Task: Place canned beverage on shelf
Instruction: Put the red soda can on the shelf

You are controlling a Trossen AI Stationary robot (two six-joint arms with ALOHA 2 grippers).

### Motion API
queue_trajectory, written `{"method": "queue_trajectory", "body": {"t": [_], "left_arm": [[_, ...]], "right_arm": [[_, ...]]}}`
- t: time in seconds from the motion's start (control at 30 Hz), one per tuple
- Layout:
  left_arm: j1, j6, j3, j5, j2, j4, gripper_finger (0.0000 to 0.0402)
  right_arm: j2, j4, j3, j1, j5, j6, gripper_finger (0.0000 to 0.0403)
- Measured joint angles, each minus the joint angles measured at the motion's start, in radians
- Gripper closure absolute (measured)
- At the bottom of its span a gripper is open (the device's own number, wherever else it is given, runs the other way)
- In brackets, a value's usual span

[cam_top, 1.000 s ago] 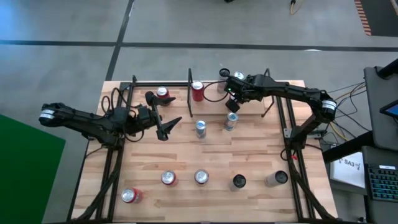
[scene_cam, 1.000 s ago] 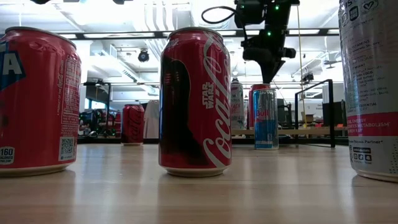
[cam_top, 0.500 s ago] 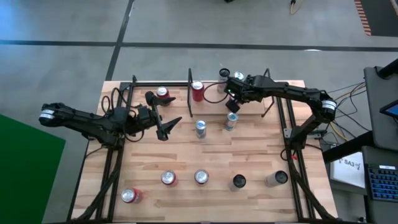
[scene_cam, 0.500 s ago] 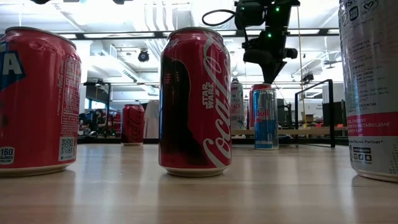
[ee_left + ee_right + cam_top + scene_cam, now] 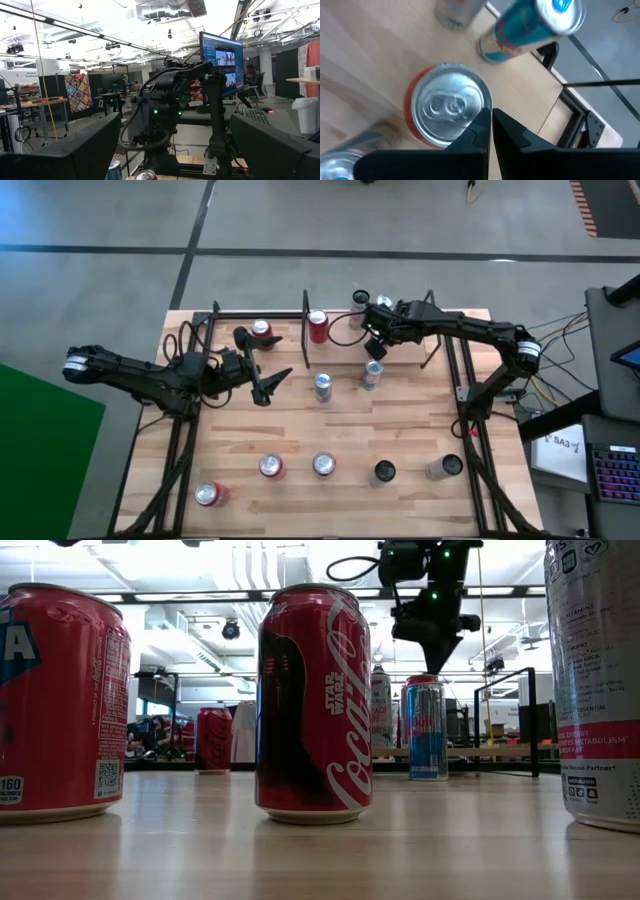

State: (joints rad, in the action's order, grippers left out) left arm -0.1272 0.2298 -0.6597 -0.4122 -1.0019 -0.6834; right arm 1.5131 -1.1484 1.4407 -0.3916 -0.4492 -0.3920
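Over the shelf (image 5: 400, 330), the right gripper (image 5: 372, 348) hangs shut, empty, above an upright can (image 5: 371, 374). Left gripper (image 5: 268, 383) waits wide, empty.

**Wood, black metal, glossy cans**

The table (image 5: 400, 435) is light wooden planking with visible grain and a smooth, faintly satin top. The shelf (image 5: 280, 330) has thin black metal rails, matt in finish. The red can (image 5: 314, 705) in the low view is glossy printed metal; beside it the red can at the edge (image 5: 62, 705) shines likewise. The can top (image 5: 451, 107) in the right wrist view is bare brushed aluminium. The right gripper (image 5: 490, 130) looks like matt black plastic.
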Motion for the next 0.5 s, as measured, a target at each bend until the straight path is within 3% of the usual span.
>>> {"method": "queue_trajectory", "body": {"t": [0.5], "left_arm": [[0.0, 0.0, 0.0, 0.0, 0.0, 0.0, 0.0043]], "right_arm": [[-0.005, 0.032, 0.014, 0.003, 0.09, 0.042, 0.0394]]}}
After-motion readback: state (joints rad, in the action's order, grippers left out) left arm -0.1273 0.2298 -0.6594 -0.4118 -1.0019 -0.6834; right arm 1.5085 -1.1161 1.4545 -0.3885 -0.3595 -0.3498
